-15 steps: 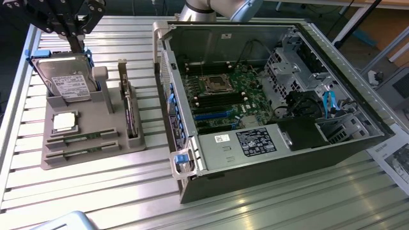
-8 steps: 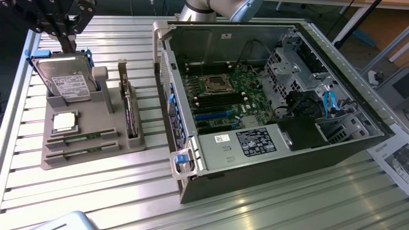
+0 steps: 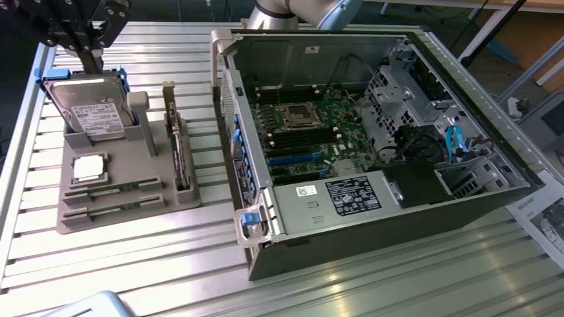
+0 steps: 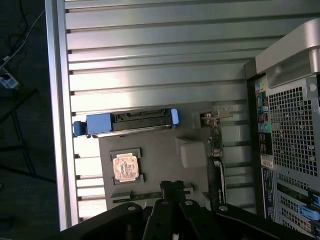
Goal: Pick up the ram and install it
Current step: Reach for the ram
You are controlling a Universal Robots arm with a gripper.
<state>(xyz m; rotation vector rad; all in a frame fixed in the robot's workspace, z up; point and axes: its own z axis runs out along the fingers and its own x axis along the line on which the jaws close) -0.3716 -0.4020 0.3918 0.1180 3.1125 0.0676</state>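
A: Claw status?
B: Hangs over the far end of the grey fixture, above the hard drive. Open or closed: cannot tell. First ram stick and second ram stick both lie in their slots at the fixture's near end, side by side, just beside the processor.
A: Risks?
B: Judgement only. The sticks are alike and close together, so an off-centre descent could clip the neighbour or the slot walls. The upright expansion card stands near. At the install end, the open computer case has high walls and loose cables by the motherboard. A tilted stick would likely jam rather than seat.
A: Surface?
B: Slatted aluminium bench, grooves between slats. A dropped thin board could wedge there. Glare on the metal.
A: Room?
B: Dark floor with cables past the bench edge in the wrist view. Wooden furniture and metal legs beyond the case in the exterior view.
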